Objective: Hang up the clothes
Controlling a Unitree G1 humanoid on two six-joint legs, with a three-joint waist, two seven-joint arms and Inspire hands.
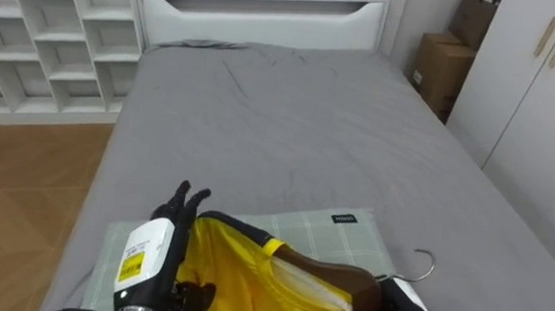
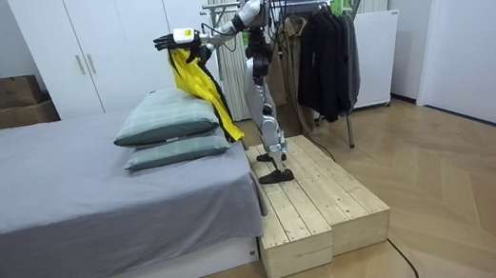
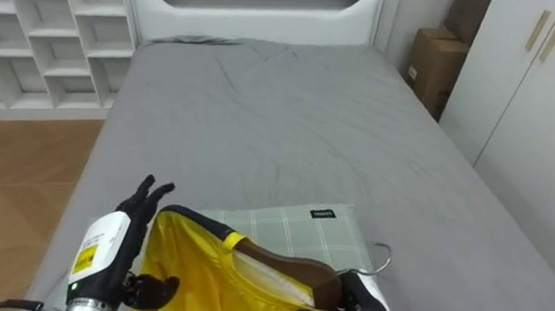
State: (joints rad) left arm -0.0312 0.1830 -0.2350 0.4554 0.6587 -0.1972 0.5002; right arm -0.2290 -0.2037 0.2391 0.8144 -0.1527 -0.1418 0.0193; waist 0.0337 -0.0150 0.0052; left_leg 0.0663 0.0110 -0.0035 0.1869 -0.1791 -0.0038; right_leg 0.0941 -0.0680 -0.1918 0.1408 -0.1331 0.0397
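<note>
A yellow garment [image 1: 236,278] hangs on a brown wooden hanger [image 1: 333,273] with a metal hook [image 1: 425,266], held up over a green checked pillow [image 1: 345,235] on the grey bed [image 1: 289,118]. My left hand [image 1: 180,205] reaches forward at the garment's left edge, fingers straight, thumb against the cloth. At the bottom right, my right hand [image 1: 405,303] is curled round the hanger just below the hook. In the room view I stand on a wooden platform [image 2: 320,208] beside the bed, and the yellow garment [image 2: 198,88] dangles from my raised arms.
White cube shelves [image 1: 43,35] stand past the bed's left side, over wood floor. Cardboard boxes [image 1: 442,69] and a white wardrobe [image 1: 542,85] are on the right. A clothes rack with dark garments [image 2: 322,47] stands behind me.
</note>
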